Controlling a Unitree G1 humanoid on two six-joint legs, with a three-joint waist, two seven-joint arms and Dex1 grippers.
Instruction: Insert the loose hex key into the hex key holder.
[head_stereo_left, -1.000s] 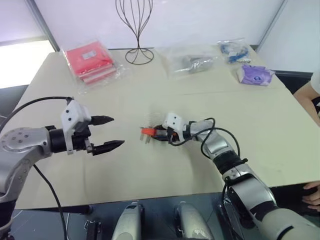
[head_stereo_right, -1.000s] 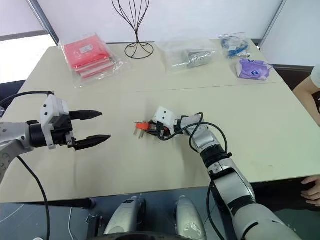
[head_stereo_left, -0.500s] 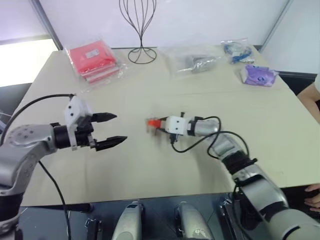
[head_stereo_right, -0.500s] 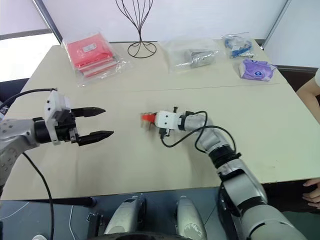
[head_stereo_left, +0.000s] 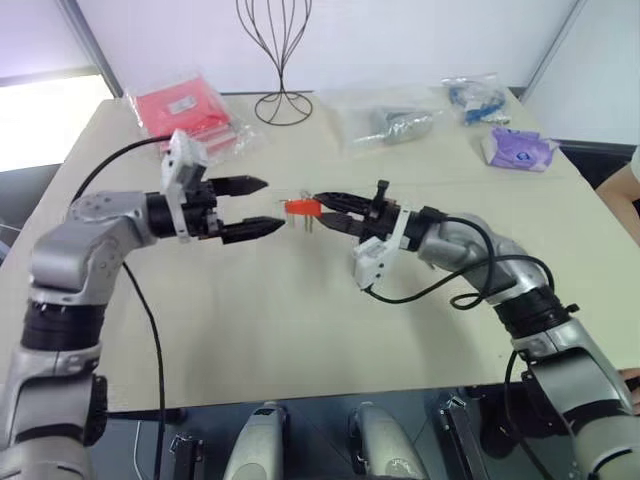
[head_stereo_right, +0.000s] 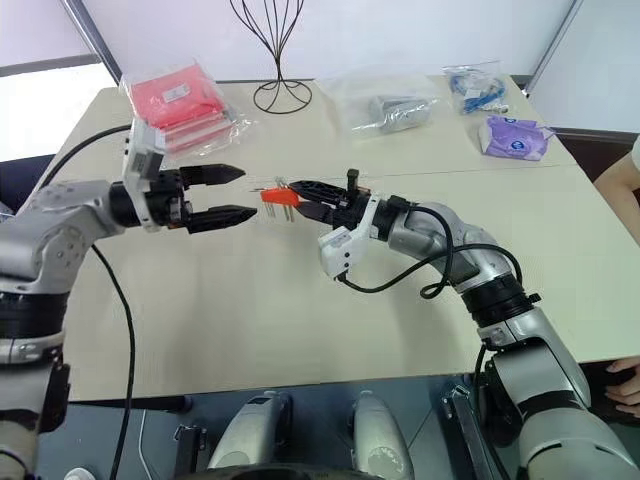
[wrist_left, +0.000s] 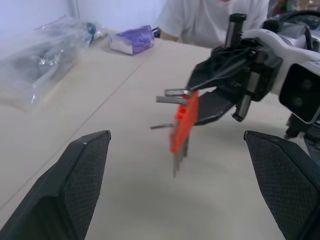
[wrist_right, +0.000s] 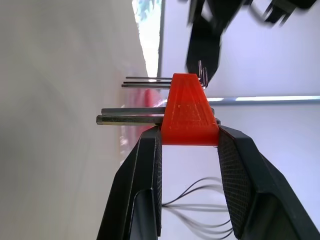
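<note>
Though labelled, red packet (head_stereo_left: 185, 110) writing is unreadable.

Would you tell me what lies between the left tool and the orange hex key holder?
Nothing: in the left eye view, only bare air separates the open left tool from the hex key holder gripped by the right tool.

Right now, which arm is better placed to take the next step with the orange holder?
Probably the left. The right gripper is shut on the hex key holder, lifted off the table. The left gripper faces it close by, jaws open and empty, free to act.
</note>
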